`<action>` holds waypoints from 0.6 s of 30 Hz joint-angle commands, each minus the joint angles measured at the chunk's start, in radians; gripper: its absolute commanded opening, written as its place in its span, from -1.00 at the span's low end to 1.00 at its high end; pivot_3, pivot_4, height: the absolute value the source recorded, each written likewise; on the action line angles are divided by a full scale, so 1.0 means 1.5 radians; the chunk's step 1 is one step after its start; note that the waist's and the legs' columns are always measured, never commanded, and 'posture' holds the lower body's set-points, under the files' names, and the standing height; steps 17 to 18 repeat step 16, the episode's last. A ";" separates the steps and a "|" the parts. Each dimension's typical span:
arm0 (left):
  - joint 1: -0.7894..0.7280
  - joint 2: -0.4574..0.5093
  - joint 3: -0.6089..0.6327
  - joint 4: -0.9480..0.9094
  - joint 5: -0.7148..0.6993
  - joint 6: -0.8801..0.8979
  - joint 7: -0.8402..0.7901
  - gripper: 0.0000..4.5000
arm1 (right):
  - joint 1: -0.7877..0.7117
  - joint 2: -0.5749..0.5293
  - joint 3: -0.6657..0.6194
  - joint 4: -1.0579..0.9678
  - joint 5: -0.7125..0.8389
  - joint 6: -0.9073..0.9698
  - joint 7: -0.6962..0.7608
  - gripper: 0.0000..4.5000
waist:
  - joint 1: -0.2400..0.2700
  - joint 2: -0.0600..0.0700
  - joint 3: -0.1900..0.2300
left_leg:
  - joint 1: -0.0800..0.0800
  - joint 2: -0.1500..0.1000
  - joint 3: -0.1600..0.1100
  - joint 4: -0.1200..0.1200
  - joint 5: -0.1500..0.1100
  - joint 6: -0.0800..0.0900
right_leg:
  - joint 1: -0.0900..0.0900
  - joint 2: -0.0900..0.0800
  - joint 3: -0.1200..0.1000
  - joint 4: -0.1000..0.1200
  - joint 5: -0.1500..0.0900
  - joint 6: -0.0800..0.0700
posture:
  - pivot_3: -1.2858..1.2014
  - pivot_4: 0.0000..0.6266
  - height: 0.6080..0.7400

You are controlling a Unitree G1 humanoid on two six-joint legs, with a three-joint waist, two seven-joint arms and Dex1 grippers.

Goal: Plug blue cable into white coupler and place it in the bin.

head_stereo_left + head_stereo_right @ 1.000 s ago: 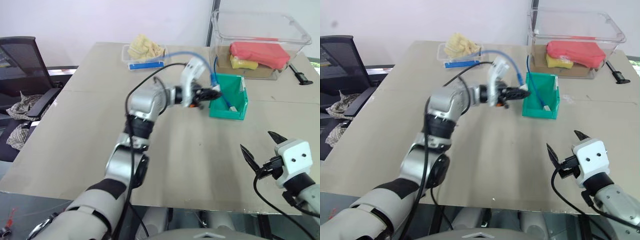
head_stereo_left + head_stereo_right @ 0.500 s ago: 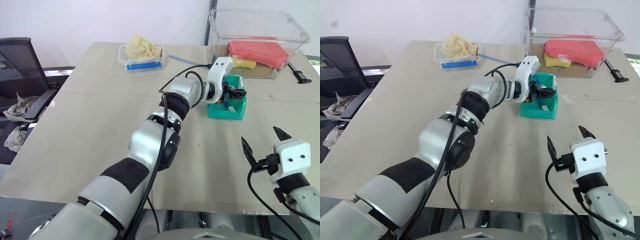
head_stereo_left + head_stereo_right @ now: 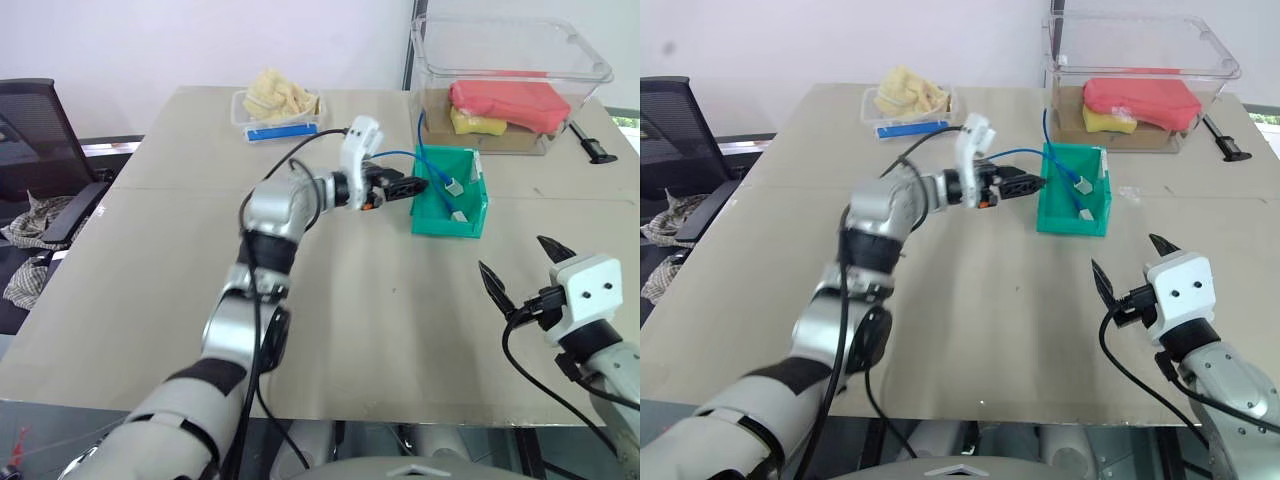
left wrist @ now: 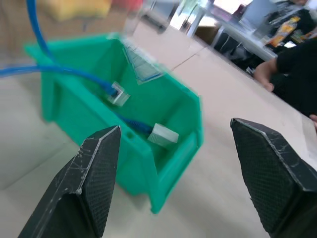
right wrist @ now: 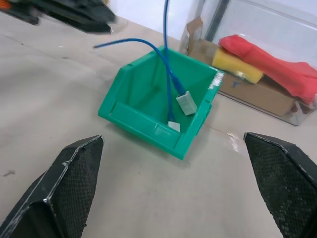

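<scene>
the blue cable (image 3: pixel 440 172) and white coupler (image 4: pixel 163 134) lie in the bin (image 3: pixel 470 215); left claw (image 3: pixel 405 186), apart and empty beside the bin, should back off without snagging the cable.

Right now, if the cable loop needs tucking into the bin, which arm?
Left. The left gripper is open right beside the bin, by the blue cable loop; the right gripper hangs off near the table edge.

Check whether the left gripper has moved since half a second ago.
Yes. The left gripper has drawn back out of the green bin toward the robot's left, jaws open, leaving the blue cable inside.
</scene>
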 commanded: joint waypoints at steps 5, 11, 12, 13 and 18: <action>0.217 0.100 0.023 -0.214 -0.020 -0.129 -0.033 0.60 | 0.021 -0.075 -0.127 0.043 0.111 -0.021 0.143 1.00 | 0.004 0.000 0.000 | 0.001 0.000 0.000 0.000 -0.001 0.002 | 0.001 0.000 0.000 0.000 0.000 0.000 | 0.03 -0.52 1.00; 0.373 0.195 0.057 -0.285 -0.041 -0.171 -0.074 0.60 | 0.093 -0.129 -0.231 0.095 0.144 -0.060 0.258 1.00 | 0.012 0.000 0.000 | 0.001 0.000 0.000 0.000 -0.002 0.003 | 0.001 0.000 0.000 0.000 0.000 0.000 | 0.03 -0.52 1.00; 0.391 0.209 0.065 -0.291 -0.042 -0.175 -0.076 0.60 | 0.107 -0.133 -0.245 0.104 0.144 -0.067 0.271 1.00 | 0.014 0.000 0.000 | 0.001 0.000 0.000 0.000 -0.002 0.003 | 0.001 0.000 0.000 0.000 0.000 0.000 | 0.03 -0.52 1.00; 0.406 0.219 0.071 -0.297 -0.044 -0.176 -0.074 0.60 | 0.119 -0.136 -0.260 0.114 0.143 -0.075 0.284 1.00 | 0.016 0.000 0.000 | 0.001 0.000 0.000 0.000 -0.002 0.003 | 0.001 0.000 0.000 0.000 0.000 0.000 | 0.03 -0.52 1.00; 0.436 0.250 0.082 -0.293 -0.047 -0.179 -0.079 0.60 | 0.142 -0.142 -0.282 0.137 0.137 -0.088 0.304 1.00 | 0.017 0.000 0.000 | 0.001 0.000 0.000 0.000 -0.002 0.004 | 0.002 0.000 -0.001 0.000 0.000 0.000 | 0.03 -0.52 1.00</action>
